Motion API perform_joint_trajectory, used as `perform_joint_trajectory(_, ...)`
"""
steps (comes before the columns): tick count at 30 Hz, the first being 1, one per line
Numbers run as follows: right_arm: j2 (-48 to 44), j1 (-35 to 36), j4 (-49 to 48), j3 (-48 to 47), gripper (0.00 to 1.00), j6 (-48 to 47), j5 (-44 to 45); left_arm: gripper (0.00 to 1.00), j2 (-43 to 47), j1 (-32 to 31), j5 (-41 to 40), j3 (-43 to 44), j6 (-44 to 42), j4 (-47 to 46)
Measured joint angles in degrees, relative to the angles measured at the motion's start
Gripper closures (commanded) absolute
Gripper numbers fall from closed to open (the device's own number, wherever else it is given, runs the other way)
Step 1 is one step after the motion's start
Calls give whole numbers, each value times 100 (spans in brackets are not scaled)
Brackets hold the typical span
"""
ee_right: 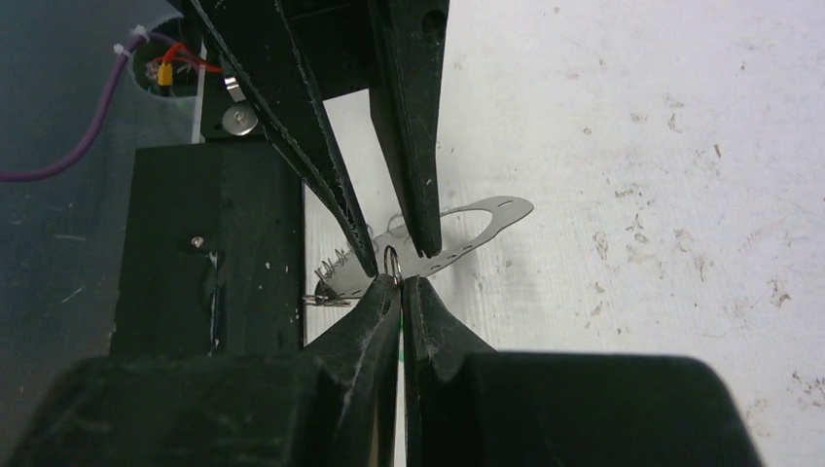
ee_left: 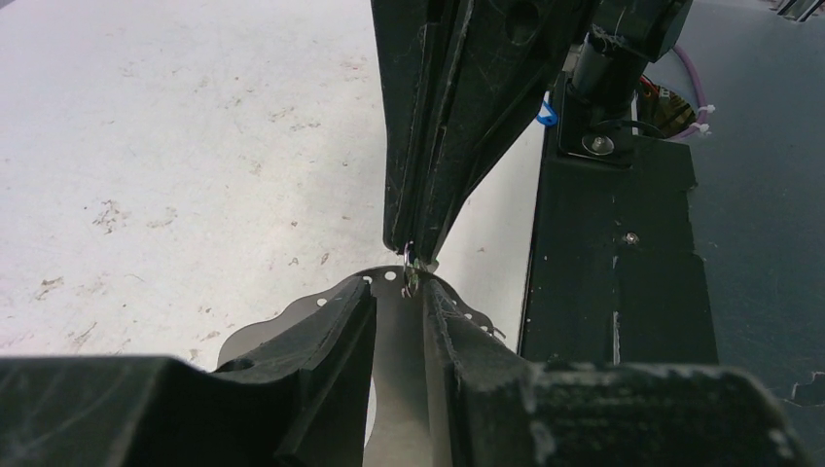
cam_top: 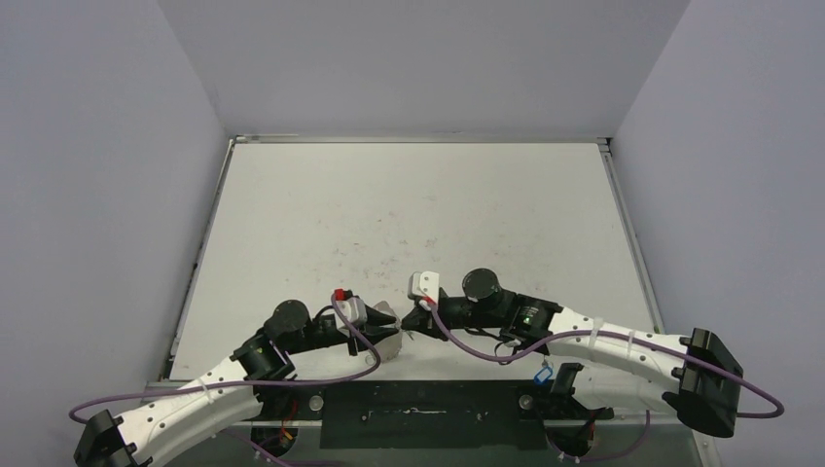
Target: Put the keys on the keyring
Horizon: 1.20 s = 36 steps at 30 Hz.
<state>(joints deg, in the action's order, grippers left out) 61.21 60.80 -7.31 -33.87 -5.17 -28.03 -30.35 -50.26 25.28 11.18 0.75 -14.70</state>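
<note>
Both wrist views show the right gripper (ee_right: 400,282) closed, pinching a small wire loop (ee_right: 392,261). Left gripper (ee_right: 399,259) fingers stand slightly parted, gripping nothing visible. The thin pale-grey perforated metal keyring (ee_right: 486,216) is held up at the tips, above the white table's (ee_right: 632,146) near edge.

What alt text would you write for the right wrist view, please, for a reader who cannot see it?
The shut right gripper sits tip to tip with the left gripper, whose jaws point down from the top slightly apart, with a small wire loop between them. Behind them, the thin pale-grey keyring, holes along its edge, shows against the white table.
</note>
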Motion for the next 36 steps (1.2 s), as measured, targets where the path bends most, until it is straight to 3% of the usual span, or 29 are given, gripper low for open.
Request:
perform_joint_trajectory(7,249,4,1952,-1038,100,-437,-7,72,92,0,-13,0,-22,81)
perform_joint_trajectory(13,560,24,2872,-1569,100,-577,-2,72,13,0,92,0,-140,48)
perform_joint_trajectory(36,728,162,3189,-1735,100,-597,85,72,-876,0,929,0,-57,-957)
